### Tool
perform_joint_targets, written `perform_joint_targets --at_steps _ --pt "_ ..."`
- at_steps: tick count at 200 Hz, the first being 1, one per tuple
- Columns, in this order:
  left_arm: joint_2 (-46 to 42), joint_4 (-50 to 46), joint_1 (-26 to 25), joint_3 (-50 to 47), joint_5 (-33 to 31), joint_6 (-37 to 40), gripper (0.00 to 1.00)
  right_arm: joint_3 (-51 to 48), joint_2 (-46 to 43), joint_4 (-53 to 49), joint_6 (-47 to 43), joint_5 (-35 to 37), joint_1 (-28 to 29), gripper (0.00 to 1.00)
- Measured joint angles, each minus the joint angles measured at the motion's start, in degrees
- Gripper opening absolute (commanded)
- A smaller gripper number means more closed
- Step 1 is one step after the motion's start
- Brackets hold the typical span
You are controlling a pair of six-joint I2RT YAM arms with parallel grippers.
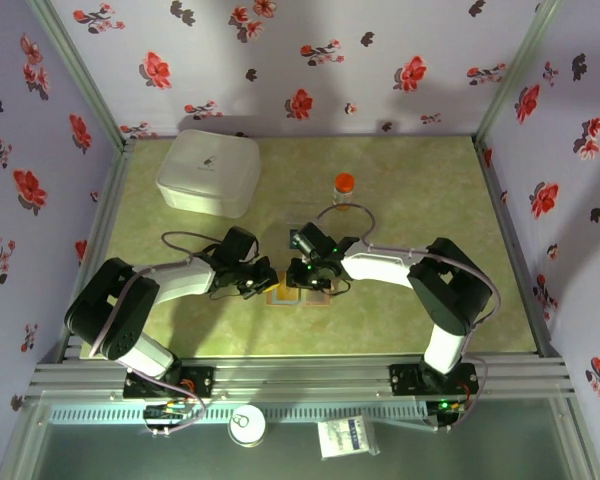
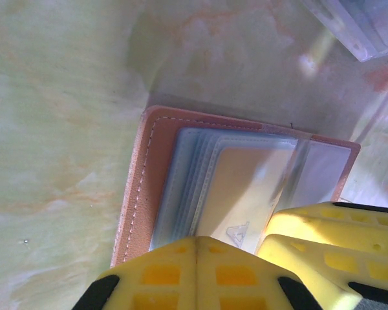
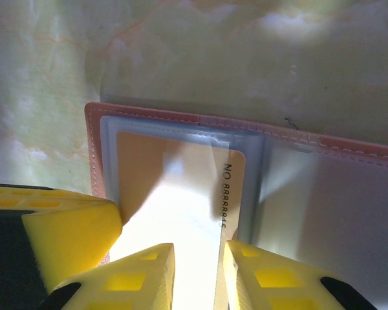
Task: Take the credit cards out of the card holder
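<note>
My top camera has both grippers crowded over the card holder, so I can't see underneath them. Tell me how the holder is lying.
Observer: The card holder lies opened out flat on the table, with its clear sleeves facing up.
Operator: Good. Now report what the right gripper is doing down there.
Observer: The right gripper has its fingers standing apart, with the printed edge of a yellowish-tan card in the top sleeve lying in the gap between them.
</note>
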Motion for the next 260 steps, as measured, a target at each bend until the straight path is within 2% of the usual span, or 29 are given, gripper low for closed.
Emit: perform_joint_targets --at_steps 72,125,185,260 --pt "0.0 0.0 0.0 0.0 0.0 0.0 0.03 0.0 0.0 -1.7 0.0 1.8 0.0 0.28" --pt "-0.9 -0.7 0.0 0.0 -0.1 0.0 0.1 -0.5 -2.5 -1.9 0.0 2.4 0.0 0.28" --pt "-1.1 -1.1 0.0 0.0 -0.5 0.0 0.0 -1.6 -3.5 0.0 0.0 1.8 0.0 0.28" --pt "-0.4 -0.9 0.0 0.0 -0.5 0.0 0.0 -2.5 -3.3 3.6 0.6 -0.3 0.0 0.26"
